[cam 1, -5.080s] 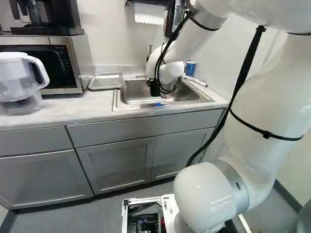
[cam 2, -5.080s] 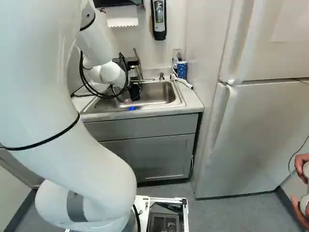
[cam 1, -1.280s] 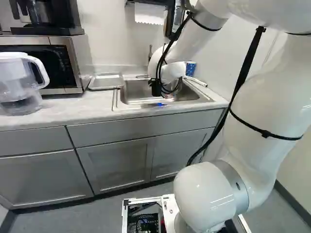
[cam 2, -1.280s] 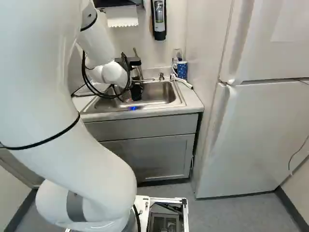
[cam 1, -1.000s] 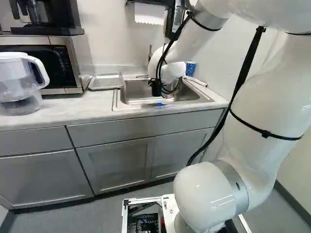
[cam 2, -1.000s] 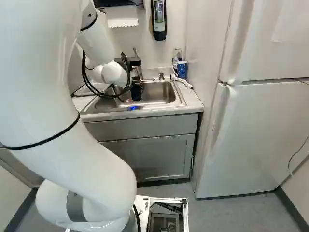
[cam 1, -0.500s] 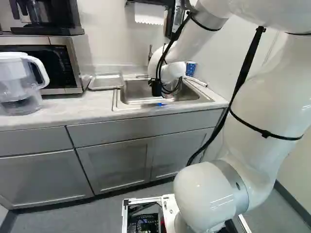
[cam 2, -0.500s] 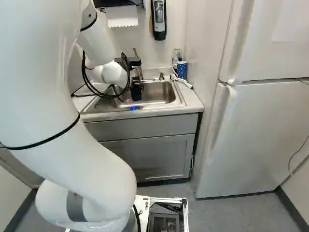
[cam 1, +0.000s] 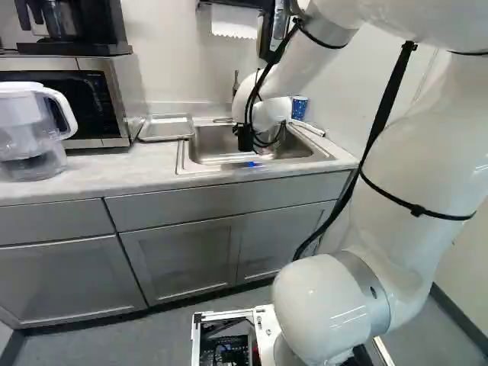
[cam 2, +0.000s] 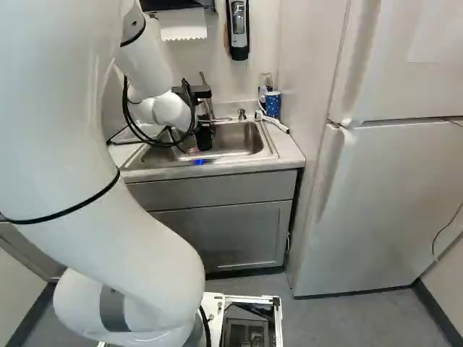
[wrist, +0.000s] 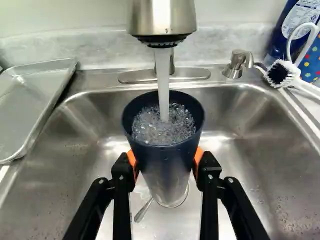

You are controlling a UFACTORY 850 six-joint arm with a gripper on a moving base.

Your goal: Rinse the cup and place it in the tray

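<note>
Catching a stream of water [wrist: 163,87], the dark blue cup [wrist: 166,172] is held over the sink [wrist: 245,150], bubbling water inside its rim. The gripper [cam 2: 204,126] has it clamped from two sides, an orange pad at nine o'clock of the cup and another at three, taking twelve as straight ahead of the gripper. I cannot tell whether the cup's base touches the sink floor.

The faucet [wrist: 162,17] stands at twelve o'clock, its spout above the cup. A thin metal piece [wrist: 143,210] shows at seven, just beside the cup's lower end. The tray [wrist: 30,107] lies at ten, apart from the cup, beside the sink. At one is a metal soap pump [wrist: 235,70]; farther out, at two, come a white-handled brush [wrist: 280,74], a blue bottle [wrist: 278,37] and a blue spotted cup [wrist: 311,62].

With twelve as straight ahead of the base, the left base view has the microwave [cam 1: 91,103] at nine from the sink, a black coffee maker [cam 1: 72,27] on it, and a clear pitcher [cam 1: 27,130] at eight. Paper towels [cam 2: 183,25] hang on the wall at twelve. In the right base view, a white refrigerator [cam 2: 391,195] stands at four.
</note>
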